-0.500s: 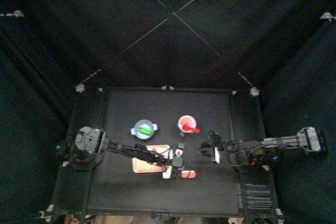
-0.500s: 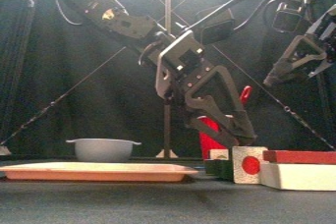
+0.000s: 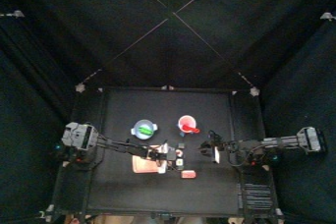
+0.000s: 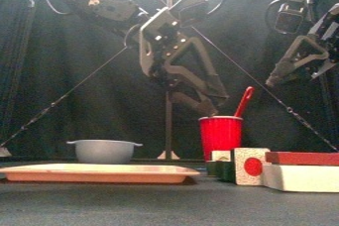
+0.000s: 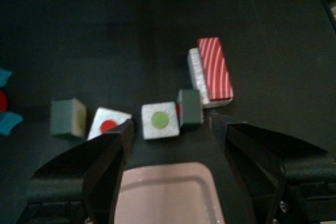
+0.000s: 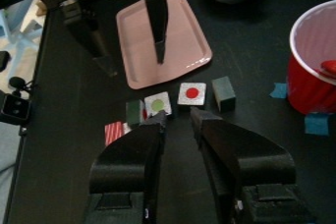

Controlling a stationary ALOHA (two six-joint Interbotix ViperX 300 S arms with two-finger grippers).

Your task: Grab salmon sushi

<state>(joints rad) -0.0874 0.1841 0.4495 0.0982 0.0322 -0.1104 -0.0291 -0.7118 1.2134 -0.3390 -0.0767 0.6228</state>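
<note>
Left tool (image 5: pixel 178 155): you see its jaws spread wide with nothing between them, low in the left wrist frame, over the near end of the pink board (image 5: pixel 167 189)
Right tool (image 6: pixel 180 141): jaws parted by a narrow gap, holding nothing; in the front frame it hangs at the upper right, clear of the bench (image 4: pixel 159 205)
Salmon sushi (image 5: pixel 211 68): an oblong piece, red-striped on top with a whitish side, lying on the bench right of centre in the left wrist frame, beyond the left tool's tips and apart from them; you find it again at the lower right of the front frame and at the lower left of the right wrist frame
Neighbours: a dark piece (image 5: pixel 191 107) sits just beside the sushi's near end; next in the row come a white cube with a green dot (image 5: pixel 160 120) and a white cube with a red dot (image 5: pixel 109 124)
Red cup (image 4: pixel 221 136): upright, centre right of the front frame, behind the cubes
Grey bowl (image 4: pixel 103 151): lower left of the front frame, behind the board
</note>
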